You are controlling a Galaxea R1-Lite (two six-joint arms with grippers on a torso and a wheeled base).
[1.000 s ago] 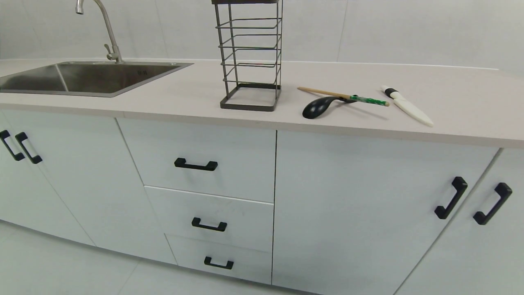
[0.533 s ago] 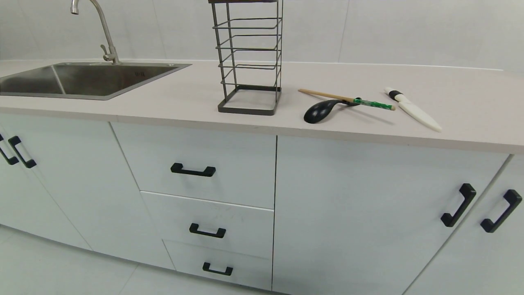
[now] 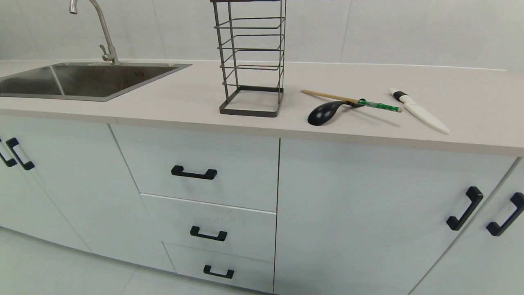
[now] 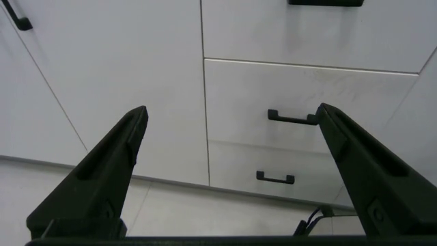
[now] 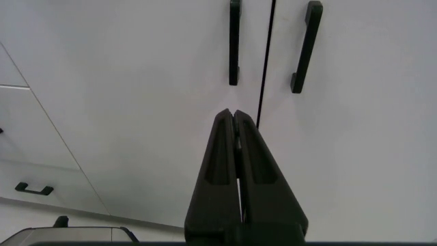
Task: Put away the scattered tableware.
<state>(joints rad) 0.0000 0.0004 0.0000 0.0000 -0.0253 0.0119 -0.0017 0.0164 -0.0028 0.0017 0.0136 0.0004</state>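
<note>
Nothing was grasped: spoon, chopsticks and knife lay on the surface by the rack. Left pincer gaped wide, right pincer was pressed together. An arm probably needed raising next.

Sink, faucet, 3 drawers

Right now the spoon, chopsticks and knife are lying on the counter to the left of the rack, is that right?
Not quite. The spoon, chopsticks and knife are lying on the counter, but to the right of the rack, not the left. The head view shows this.
</note>
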